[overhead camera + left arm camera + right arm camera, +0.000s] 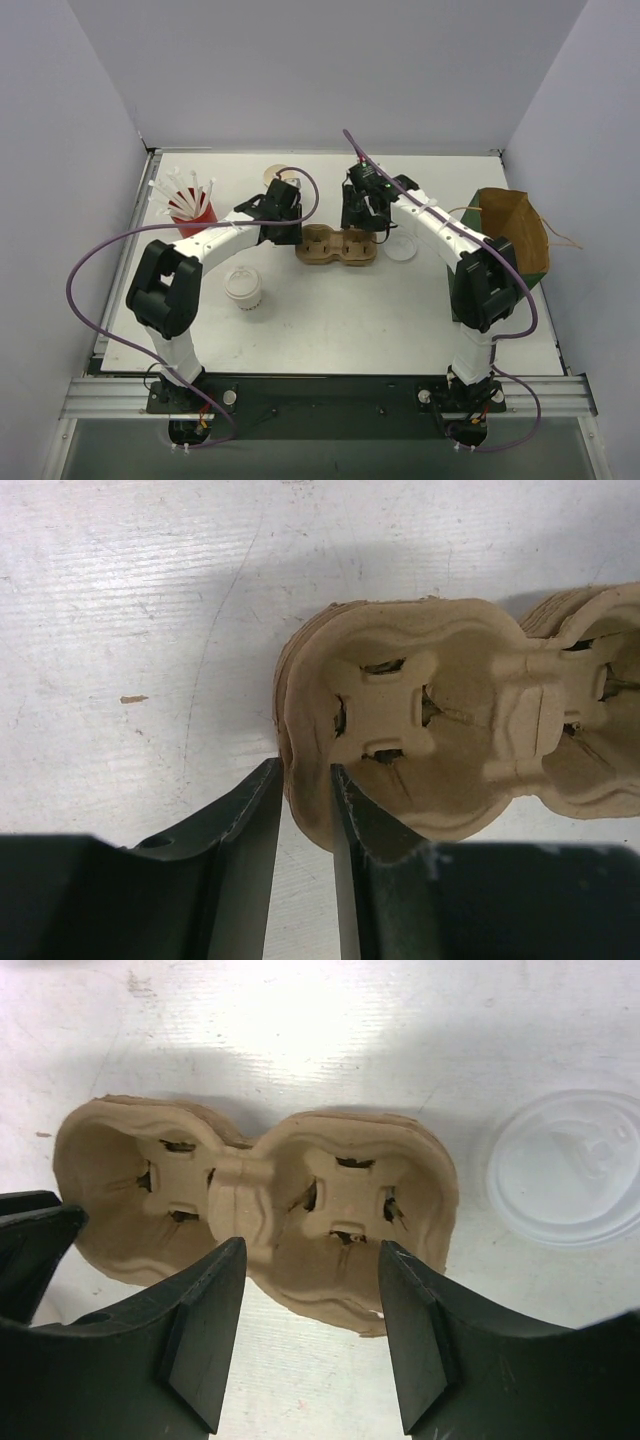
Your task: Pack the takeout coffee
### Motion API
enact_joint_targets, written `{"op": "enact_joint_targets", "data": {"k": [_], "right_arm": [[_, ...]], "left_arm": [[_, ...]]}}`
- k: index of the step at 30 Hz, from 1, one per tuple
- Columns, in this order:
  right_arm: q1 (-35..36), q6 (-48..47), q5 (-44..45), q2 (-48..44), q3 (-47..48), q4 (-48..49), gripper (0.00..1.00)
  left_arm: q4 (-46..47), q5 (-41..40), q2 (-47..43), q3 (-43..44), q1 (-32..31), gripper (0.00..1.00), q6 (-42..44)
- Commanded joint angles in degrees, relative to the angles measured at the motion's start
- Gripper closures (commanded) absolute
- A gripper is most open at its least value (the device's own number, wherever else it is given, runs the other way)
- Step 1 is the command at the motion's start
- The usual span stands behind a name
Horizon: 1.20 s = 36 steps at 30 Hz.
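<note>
The coffee cup [243, 287] stands upright on the left half of the white table [350, 320], well apart from the brown carrier [340, 246]. No claw touches it. It is a small paper cup, so I think it is light and its wall is soft. A hard squeeze would dent it or make it pop out of the claw. I cannot tell if there is drink inside, so it is best kept upright. A good place to hold it looks like the side, a little under the rim, where the rolled edge keeps it round and stiff

The left claw [305, 770] is narrow. One finger is outside the carrier's end wall and one is inside the well, with the wall between them. I cannot tell if it pinches yet. The right claw [310, 1250] is wide and holds nothing; it hangs over the far edge of the other well. The carrier is thin pulp and probably slides easily, so a hold on it helps when the cup goes in. The flat lid [565, 1170] lies just beside the carrier
</note>
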Motion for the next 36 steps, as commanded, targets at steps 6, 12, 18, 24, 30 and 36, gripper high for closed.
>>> {"op": "enact_joint_targets", "data": {"k": [6,12,18,24,30,36], "right_arm": [[-1.9,-0.7,3.3,-3.8,-5.1,-1.5,0.49],[-2.4,-0.8,2.9,-3.6,-6.8,-0.7,0.5],[-2.7,-0.5,2.2,-2.9,-8.3,0.3,0.61],[-2.9,-0.4,4.3,-3.2,-8.9,-0.1,0.64],[-3.4,-0.7,5.5,-4.6,-9.6,0.0,0.62],[-3.7,-0.4,3.6,-2.1,-8.8,0.3,0.62]], "left_arm": [[1.4,1.0,1.6,3.7,0.3,0.69,1.4],[1.0,1.1,1.7,4.1,0.3,0.81,1.6],[1.0,1.6,1.7,4.7,0.3,0.91,2.2],[0.6,1.7,2.1,5.1,0.3,0.94,2.4],[0.4,1.5,2.4,5.3,0.3,0.97,2.4],[0.2,1.5,2.4,5.1,0.3,0.97,2.5]]}}
